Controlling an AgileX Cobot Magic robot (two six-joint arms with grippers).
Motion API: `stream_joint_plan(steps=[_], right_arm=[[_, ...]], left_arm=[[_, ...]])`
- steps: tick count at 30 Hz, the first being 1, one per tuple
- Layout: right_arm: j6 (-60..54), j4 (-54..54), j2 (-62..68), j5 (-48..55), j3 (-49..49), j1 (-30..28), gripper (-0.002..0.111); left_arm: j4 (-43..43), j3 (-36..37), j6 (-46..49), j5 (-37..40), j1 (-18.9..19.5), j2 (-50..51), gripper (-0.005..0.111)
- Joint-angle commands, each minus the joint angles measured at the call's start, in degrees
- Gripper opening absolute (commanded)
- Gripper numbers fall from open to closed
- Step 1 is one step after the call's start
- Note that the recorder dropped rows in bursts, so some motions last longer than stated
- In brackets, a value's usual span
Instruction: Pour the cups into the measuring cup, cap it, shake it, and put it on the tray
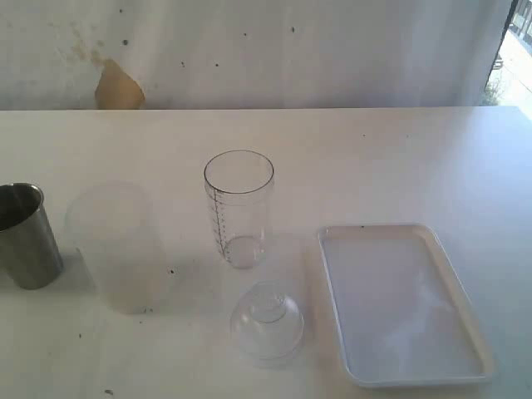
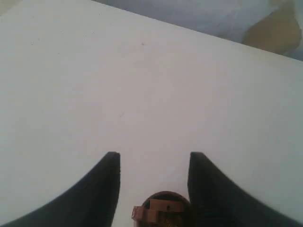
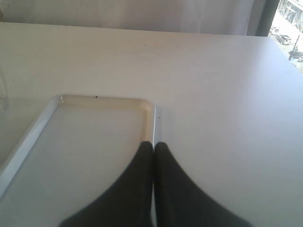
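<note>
The clear measuring cup [image 1: 238, 208] with its dark scale stands upright mid-table. Its dome cap [image 1: 268, 322] lies just in front of it. The frosted cup [image 1: 116, 249] stands to the left, and the steel tumbler [image 1: 25, 237] is at the left edge. The white tray [image 1: 391, 307] lies to the right. Neither arm shows in the exterior view. My left gripper [image 2: 154, 158] has its jaws apart over bare table, with the steel tumbler's mouth showing low between them. My right gripper [image 3: 154, 144] is shut and empty above the tray's rim [image 3: 99, 98].
The white table [image 1: 399, 166] runs back to a pale wall with a brown stain [image 1: 118, 87]. A window edge [image 1: 515, 41] shows at the far right. Small dark specks dot the tabletop.
</note>
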Motion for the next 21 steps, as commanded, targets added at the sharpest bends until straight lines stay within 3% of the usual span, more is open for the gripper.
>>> stream_joint_plan(steps=[1,4,6,7,10,12,19,21], right_arm=[[-0.54,-0.18,-0.32,-0.16,0.1,-0.14,0.0],[-0.54,-0.18,-0.32,-0.16,0.1,-0.14,0.0],[-0.54,-0.18,-0.32,-0.16,0.1,-0.14,0.0],[-0.54,-0.18,-0.32,-0.16,0.1,-0.14,0.0],[-0.54,-0.18,-0.32,-0.16,0.1,-0.14,0.0],[-0.54,-0.18,-0.32,-0.16,0.1,-0.14,0.0],[-0.54,-0.18,-0.32,-0.16,0.1,-0.14,0.0],[-0.54,-0.18,-0.32,-0.16,0.1,-0.14,0.0]], left_arm=[[1.89,4.11,-0.31,-3.69,0.2,-1.31,0.044],[1.68,4.05,-0.31,-3.8,0.2,-1.31,0.045],[1.84,4.05,-0.21,-3.31,0.2,-1.17,0.071],[2.04,4.05,-0.52,-3.78,0.2,-0.41,0.103],[1.34,3.94,-0.48,-0.43,0.2,-0.05,0.105],[-0.7,6.16,-0.91,-3.17,0.2,-1.24,0.105],[-0.35,29.35,-0.22,-37.67,0.2,-11.27,0.105],[-0.35,33.9,1.63,-44.13,0.2,-11.58,0.105]])
